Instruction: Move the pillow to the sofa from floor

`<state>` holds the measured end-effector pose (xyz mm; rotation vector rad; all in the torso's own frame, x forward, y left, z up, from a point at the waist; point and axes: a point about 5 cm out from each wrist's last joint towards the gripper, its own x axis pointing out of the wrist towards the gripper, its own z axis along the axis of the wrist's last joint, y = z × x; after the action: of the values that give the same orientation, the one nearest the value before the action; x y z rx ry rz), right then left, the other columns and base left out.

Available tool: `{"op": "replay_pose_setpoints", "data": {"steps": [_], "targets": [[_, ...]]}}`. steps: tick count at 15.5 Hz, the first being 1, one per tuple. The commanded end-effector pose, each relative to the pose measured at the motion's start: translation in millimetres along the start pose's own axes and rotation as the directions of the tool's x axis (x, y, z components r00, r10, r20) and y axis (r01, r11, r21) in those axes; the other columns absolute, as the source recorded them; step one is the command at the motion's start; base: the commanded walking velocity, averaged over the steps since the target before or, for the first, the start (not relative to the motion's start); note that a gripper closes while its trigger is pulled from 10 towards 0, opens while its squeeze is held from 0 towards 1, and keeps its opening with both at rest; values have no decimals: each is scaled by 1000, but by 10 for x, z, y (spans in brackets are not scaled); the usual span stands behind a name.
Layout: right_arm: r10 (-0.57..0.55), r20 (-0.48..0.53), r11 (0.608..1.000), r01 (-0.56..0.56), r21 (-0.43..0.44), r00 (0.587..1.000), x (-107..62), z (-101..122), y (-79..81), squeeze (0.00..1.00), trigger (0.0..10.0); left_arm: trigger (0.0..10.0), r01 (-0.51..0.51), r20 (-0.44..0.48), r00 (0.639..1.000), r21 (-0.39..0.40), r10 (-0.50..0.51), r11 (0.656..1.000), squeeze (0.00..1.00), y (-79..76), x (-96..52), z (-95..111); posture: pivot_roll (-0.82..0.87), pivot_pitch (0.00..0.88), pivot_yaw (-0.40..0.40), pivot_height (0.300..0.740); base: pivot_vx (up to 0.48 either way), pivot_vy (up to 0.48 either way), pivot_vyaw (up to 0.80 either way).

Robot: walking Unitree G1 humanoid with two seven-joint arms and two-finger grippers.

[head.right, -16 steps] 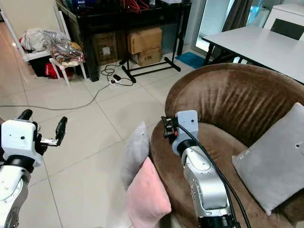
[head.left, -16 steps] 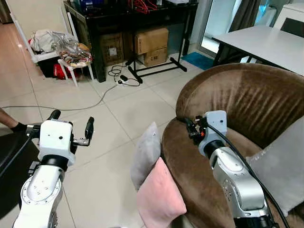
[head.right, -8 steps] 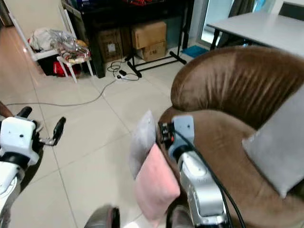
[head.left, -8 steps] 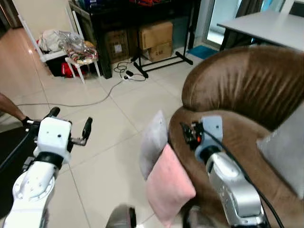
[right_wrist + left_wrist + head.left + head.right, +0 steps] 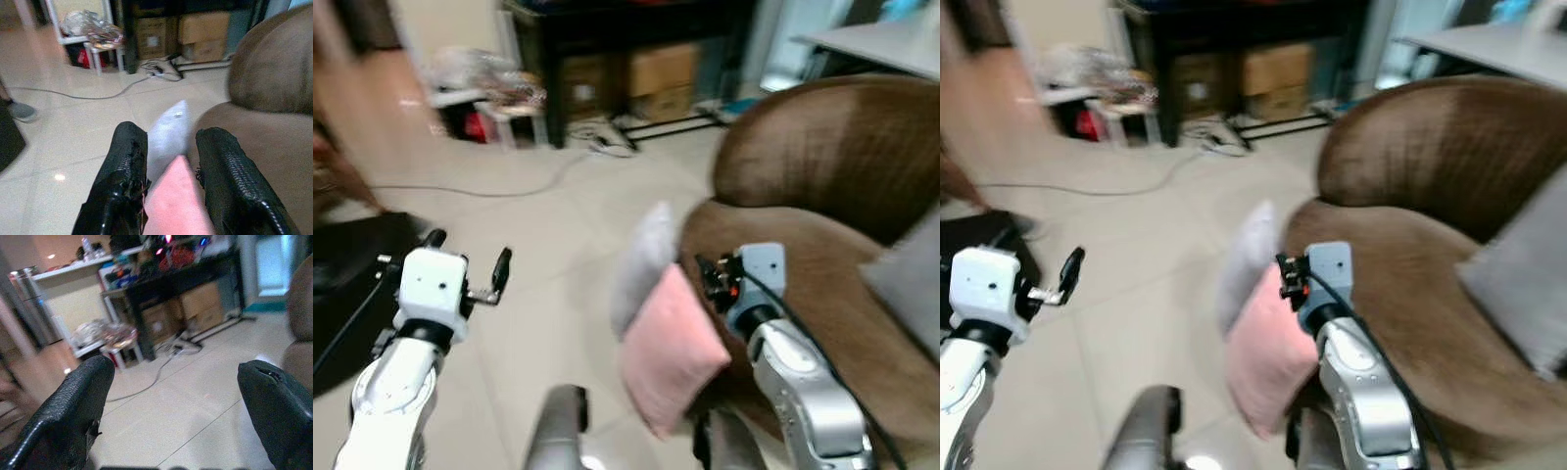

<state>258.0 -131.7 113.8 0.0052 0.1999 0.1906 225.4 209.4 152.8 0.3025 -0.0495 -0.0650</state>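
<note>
So the pink pillow (image 5: 671, 348) is on the floor (image 5: 538, 294), standing on edge and leaning against the front of the brown sofa (image 5: 822, 186), with a grey pillow (image 5: 641, 264) propped just behind it against the same sofa front. That's handy, since the lean keeps an edge of each sticking up where fingers can get round it. Another grey cushion (image 5: 906, 279) already sits on the sofa seat, well toward the far side from the pink one.

The right gripper (image 5: 168, 176) hangs just above the pink pillow, near the sofa's front edge, and its jaws stand moderately apart with nothing between them yet. Looking along its fingers (image 5: 124, 171), the tip of the pink pillow and the grey one behind line up right in the gap, so it reads as an approach to a pinch with the fingers nearly level.

The left gripper (image 5: 465, 264) is out over bare floor, well away from the sofa, jaws spread wide and empty, probably just parked.

The head views are smeared, so the robot looks mid-motion. Behind the floor, away from the sofa, is a dark counter (image 5: 607, 29) with cardboard boxes (image 5: 656, 73) under it.
</note>
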Motion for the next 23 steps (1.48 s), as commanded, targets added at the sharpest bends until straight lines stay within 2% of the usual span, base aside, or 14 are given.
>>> {"op": "replay_pose_setpoints", "data": {"steps": [1, 18, 20, 23], "targets": [[6, -2, 1000, -6, -9, 1000, 11, 21, -16, 0, 10000, 10000, -2, 3, 1000, -14, 2, 1000, 0, -27, -40, -2, -44, 0, 7, 612, 259, 0, 0], [20, -2, 1000, -20, -5, 1000, 56, 29, 9, 0, 10000, 10000, 2, 7, 1000, 4, -2, 1000, 0, 0, -68, 1, -14, 0, -3, 612, 293, 0, 0], [45, -1, 998, -45, -53, 999, 63, 38, 28, 0, 10000, 10000, 2, 7, 1000, 7, -2, 1000, 0, -1, -67, 0, -13, 0, -4, 612, 292, 0, 0], [51, -7, 996, -51, -68, 999, 68, 31, 37, 0, 10000, 10000, 4, 7, 1000, 10, -5, 1000, 0, 1, -67, -3, -12, 0, -4, 612, 294, 0, 698]]}}
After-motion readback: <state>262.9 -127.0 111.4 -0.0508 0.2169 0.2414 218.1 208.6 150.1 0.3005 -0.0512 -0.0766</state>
